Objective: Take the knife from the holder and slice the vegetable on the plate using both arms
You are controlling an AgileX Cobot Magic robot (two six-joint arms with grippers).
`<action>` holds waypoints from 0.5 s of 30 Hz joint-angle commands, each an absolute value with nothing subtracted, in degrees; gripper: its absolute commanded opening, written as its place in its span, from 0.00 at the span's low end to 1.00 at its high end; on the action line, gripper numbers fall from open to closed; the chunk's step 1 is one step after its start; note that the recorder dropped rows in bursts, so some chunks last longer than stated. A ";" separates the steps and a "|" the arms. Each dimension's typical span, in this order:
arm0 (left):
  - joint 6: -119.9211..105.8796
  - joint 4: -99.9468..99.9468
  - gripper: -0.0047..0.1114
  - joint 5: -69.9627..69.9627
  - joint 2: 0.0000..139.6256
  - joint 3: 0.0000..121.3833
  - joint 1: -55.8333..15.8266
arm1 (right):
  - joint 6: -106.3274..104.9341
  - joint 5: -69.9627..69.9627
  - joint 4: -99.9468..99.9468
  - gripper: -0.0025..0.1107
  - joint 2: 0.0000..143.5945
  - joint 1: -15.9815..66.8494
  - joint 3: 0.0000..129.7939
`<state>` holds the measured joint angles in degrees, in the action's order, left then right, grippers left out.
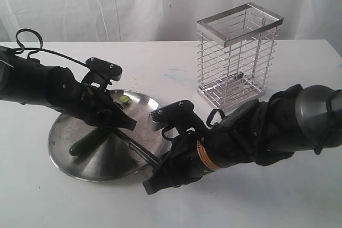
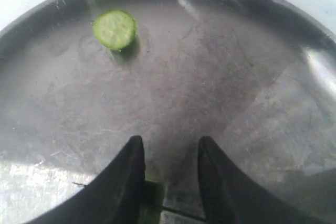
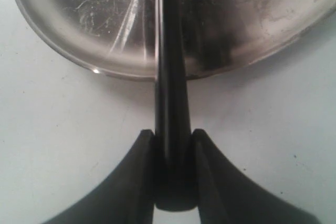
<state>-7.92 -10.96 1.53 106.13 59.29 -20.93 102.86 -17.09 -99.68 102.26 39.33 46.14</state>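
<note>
The steel plate [image 1: 59, 158] lies left of centre. On it rests the dark green vegetable [image 1: 86, 142], with a cut round piece [image 1: 125, 100] near the far rim. My left gripper [image 1: 124, 124] straddles the vegetable's end. In the left wrist view that gripper [image 2: 169, 145] stands open over the plate [image 2: 220, 77]. The vegetable [image 2: 153, 195] lies against one finger, with a gap to the other, and the cut piece [image 2: 114, 29] lies ahead. My right gripper [image 1: 158, 166] is shut on the black handle of the knife [image 1: 136, 145]. The knife [image 3: 169, 77] reaches from that gripper [image 3: 173, 135] over the plate's rim [image 3: 79, 35].
The wire holder [image 1: 238, 60] stands upright at the back right of the white table [image 1: 299, 206], with no knife in it. A white curtain hangs behind the table. The right arm lies low across the table in front of the holder.
</note>
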 commanded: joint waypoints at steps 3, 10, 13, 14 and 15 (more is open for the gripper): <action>-7.99 -8.46 0.38 0.00 100.89 58.72 -21.24 | 102.13 -16.12 -99.95 0.02 102.07 39.34 46.17; -7.99 -7.66 0.38 -0.88 97.57 58.72 -20.01 | 102.13 -16.12 -99.95 0.02 102.07 39.34 46.17; -8.17 -7.00 0.38 -2.56 98.02 58.72 -18.91 | 102.13 -16.12 -99.95 0.02 102.07 39.34 46.17; -8.45 -7.03 0.38 -2.87 98.34 58.72 -18.61 | 102.13 -16.12 -99.95 0.02 102.07 39.34 46.17; -8.72 -7.03 0.38 -3.00 98.40 58.72 -18.03 | 102.13 -16.12 -99.95 0.02 102.07 39.34 46.17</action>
<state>-8.14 -7.29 -1.30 98.29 59.07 -19.21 102.65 -16.97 -99.68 102.26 39.33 46.14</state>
